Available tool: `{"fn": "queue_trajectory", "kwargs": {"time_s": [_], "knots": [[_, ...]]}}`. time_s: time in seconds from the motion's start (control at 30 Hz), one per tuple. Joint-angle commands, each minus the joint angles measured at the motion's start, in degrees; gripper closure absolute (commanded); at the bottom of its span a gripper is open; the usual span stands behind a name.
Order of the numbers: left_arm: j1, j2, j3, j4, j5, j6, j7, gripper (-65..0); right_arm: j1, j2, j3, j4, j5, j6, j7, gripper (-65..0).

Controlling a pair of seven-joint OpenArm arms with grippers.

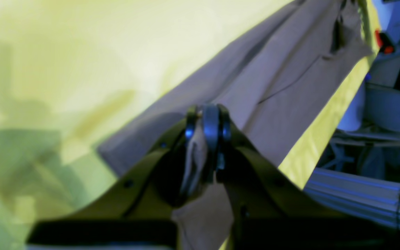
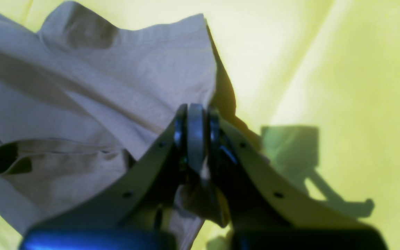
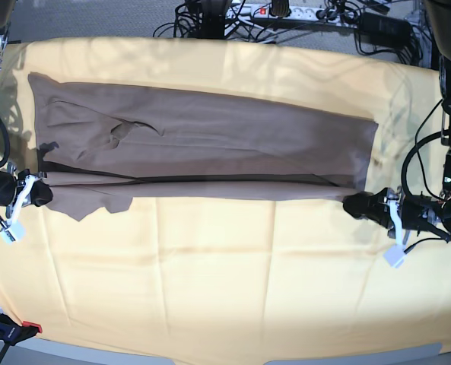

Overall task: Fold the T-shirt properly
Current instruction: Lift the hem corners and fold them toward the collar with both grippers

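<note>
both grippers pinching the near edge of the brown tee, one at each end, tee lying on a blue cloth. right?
Wrong on the cloth: it is yellow, not blue, as the base view shows. The rest holds: the left gripper and the right gripper are each shut on the near edge of the T-shirt, one at each end.

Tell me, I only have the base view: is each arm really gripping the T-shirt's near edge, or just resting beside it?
Observer: The left gripper is shut on the T-shirt; the left wrist view shows brown cloth pinched between its fingers.
Operator: And the other arm?
Observer: The right gripper is shut on the shirt too, with fabric bunched below its closed fingers.
Operator: Did either catch the yellow cloth?
Observer: Only brown fabric shows in the left grip; the yellow cloth lies apart behind it. On the right it is the same.
</note>
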Motion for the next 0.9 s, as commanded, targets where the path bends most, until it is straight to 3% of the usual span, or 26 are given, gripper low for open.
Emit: {"fn": "queue_trajectory", "kwargs": {"time_s": [0.0,0.3,0.53,0.8,0.83,0.87], "knots": [[-0.66,-0.98,-0.44,2.12,-1.41,-0.45,0.23,0.0,1.46,1.68,0.52,0.98,1.03,0.06,0.33,0.0],[9.51,-5.51,-0.44,16.31,-1.41,-0.45,0.23,0.0,1.42,1.7,0.52,0.98,1.07,0.06,-1.53,0.0],[9.92,-10.88,-0.44,17.51,-1.41,-0.45,0.23,0.0,-0.17,2.97,0.48,0.98,2.71,0.06,-2.34,0.0],[11.96,-10.45,-0.44,17.51,-1.41,-0.45,0.23,0.0,-0.48,3.43,0.48,0.98,2.73,0.06,-2.36,0.0],[12.41,-10.47,-0.44,17.51,-1.41,-0.45,0.23,0.0,-0.42,3.5,0.48,0.98,2.73,0.06,-2.36,-2.3],[12.96,-10.49,-0.44,17.51,-1.41,-0.45,0.23,0.0,-0.39,3.63,0.48,0.98,2.73,0.06,-2.36,-11.6]]}}
